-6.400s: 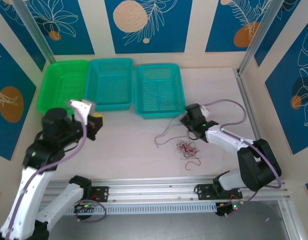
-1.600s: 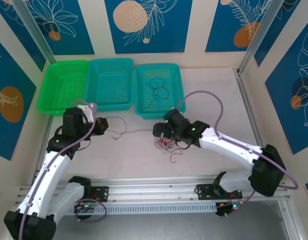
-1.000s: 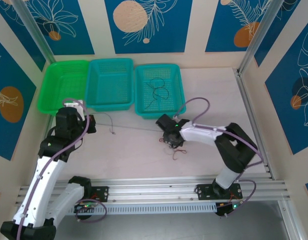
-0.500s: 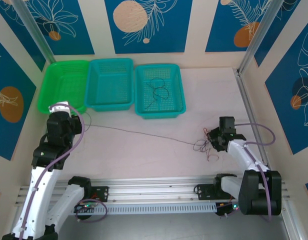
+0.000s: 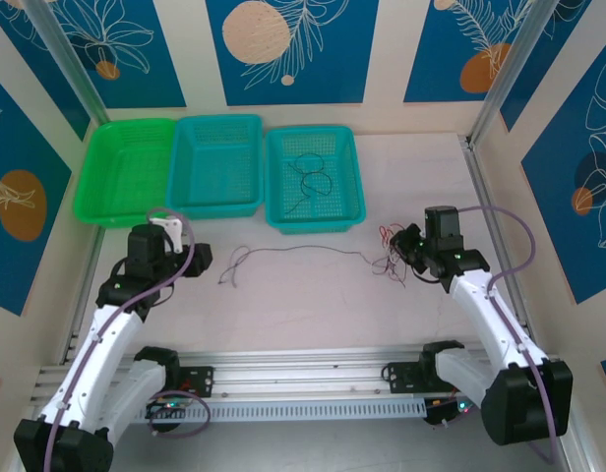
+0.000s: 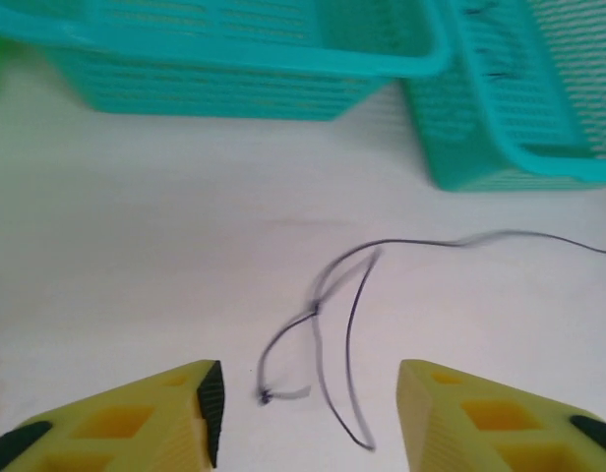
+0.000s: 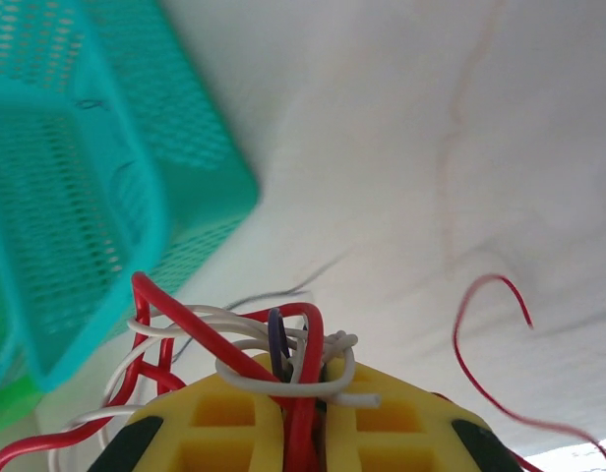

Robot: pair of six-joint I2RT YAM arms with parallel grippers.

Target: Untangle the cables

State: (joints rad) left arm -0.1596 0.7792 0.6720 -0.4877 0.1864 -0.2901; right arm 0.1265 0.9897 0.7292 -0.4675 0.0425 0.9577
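Left gripper (image 6: 308,403): jaws parted since a second ago, moved inward. Dark wire (image 6: 349,324): released, earlier taut between grippers, now slack on table (image 5: 283,305). Right gripper (image 7: 303,418), clamping red-white clump (image 7: 234,339): shifted farther from near edge.

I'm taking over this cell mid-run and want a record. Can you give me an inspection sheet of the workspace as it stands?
Surface: pale table, flat, no spills.
Job's things: dark wire lies loose on the table, trailing right; red and white clump is lifted in a grip; another thin dark wire lies in the right teal basket.
Clutter: nothing seen.
Grippers: left gripper open, the dark wire's end on the table between its fingers, not held; right gripper shut on the clump.
Cables: purple-grey arm cables loop along both arms.
Surroundings: green basket and middle teal basket hold nothing; blue leaf-patterned walls.
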